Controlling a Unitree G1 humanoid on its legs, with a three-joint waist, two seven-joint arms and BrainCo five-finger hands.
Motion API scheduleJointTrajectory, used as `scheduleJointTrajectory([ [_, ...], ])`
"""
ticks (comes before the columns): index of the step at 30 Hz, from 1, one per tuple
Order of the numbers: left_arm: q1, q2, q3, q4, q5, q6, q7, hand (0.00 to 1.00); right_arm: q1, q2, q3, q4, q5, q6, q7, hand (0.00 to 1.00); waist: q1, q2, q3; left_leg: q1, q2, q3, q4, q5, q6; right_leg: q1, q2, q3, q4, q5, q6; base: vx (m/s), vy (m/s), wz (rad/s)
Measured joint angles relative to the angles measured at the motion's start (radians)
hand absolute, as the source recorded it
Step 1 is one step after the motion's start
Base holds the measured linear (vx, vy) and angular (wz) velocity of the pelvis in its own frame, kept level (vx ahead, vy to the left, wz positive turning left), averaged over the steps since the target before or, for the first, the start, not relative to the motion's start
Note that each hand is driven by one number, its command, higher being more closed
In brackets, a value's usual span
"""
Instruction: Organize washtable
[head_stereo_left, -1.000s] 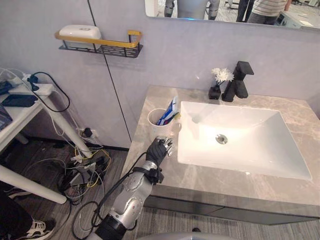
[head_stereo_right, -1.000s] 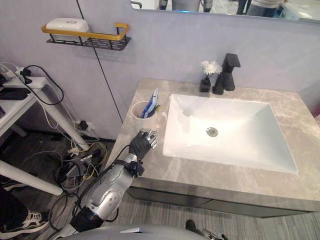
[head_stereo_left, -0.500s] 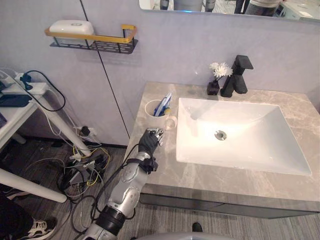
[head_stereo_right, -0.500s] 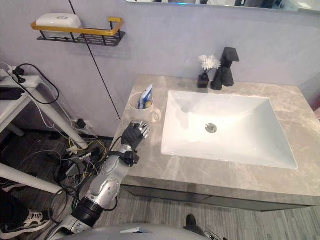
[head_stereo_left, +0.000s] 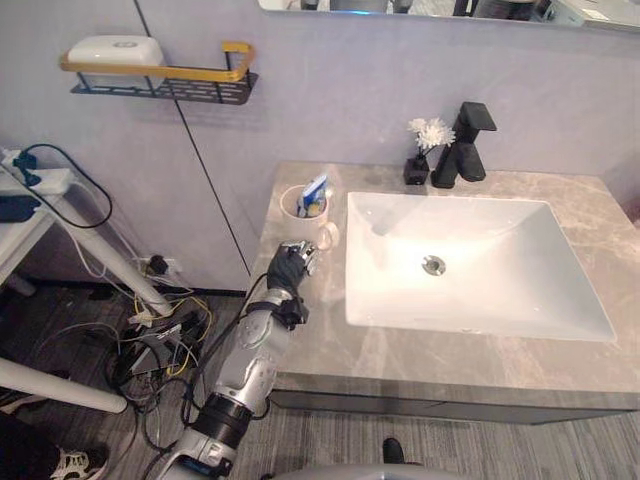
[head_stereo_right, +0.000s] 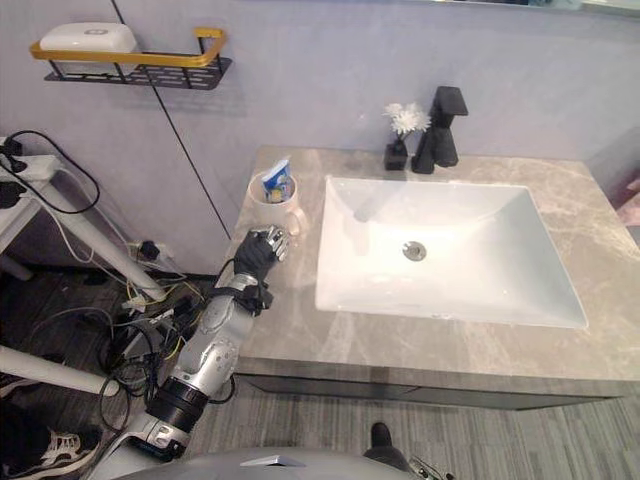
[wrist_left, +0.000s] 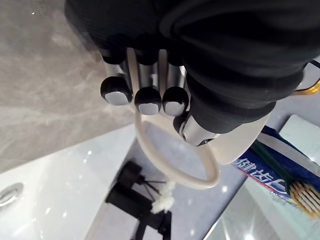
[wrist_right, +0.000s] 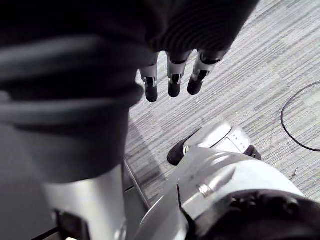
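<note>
Cream cup (head_stereo_left: 305, 208) just beyond left robot hand (head_stereo_left: 290, 268), perhaps touching it.

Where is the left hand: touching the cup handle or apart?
Cannot tell: in the left wrist view the cup handle passes behind the left hand, hiding contact or gap.

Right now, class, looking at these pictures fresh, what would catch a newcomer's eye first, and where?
The big white sink set in the grey marble counter draws the eye first, with a black tap and a small white flower behind it. At the counter's left end, the left hand is beside the handle of a cream cup that holds toothpaste. The right hand hangs open above the floor.
</note>
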Motion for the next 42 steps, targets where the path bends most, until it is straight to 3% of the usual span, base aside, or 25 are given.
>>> scheduleJointTrajectory([
  [30,-0.201,-0.006,0.192,0.176,0.037,-0.016,0.133,1.00,-0.006,0.008,-0.039,-0.009,0.001,-0.001,0.004,0.00,-0.006,0.008,0.028,-0.007,-0.009,0.059,0.003,-0.002,0.002,-0.053,-0.002,0.057,-0.001,0.033,0.008,0.00,0.002,-0.06],
  [38,-0.214,-0.005,0.186,0.193,0.056,-0.016,0.147,1.00,-0.006,0.008,-0.039,-0.009,0.001,-0.001,0.005,0.00,-0.004,0.008,0.028,-0.008,-0.009,0.062,0.003,-0.002,0.002,-0.057,-0.002,0.060,0.000,0.033,0.007,0.00,0.000,0.00],
  [42,-0.169,-0.006,0.126,0.105,0.076,-0.017,0.128,1.00,-0.005,0.008,-0.039,-0.009,0.001,-0.001,0.006,0.00,-0.003,0.010,0.030,-0.006,-0.009,0.057,0.003,-0.002,0.003,-0.051,-0.002,0.054,0.004,0.034,0.007,0.01,0.001,0.02],
])
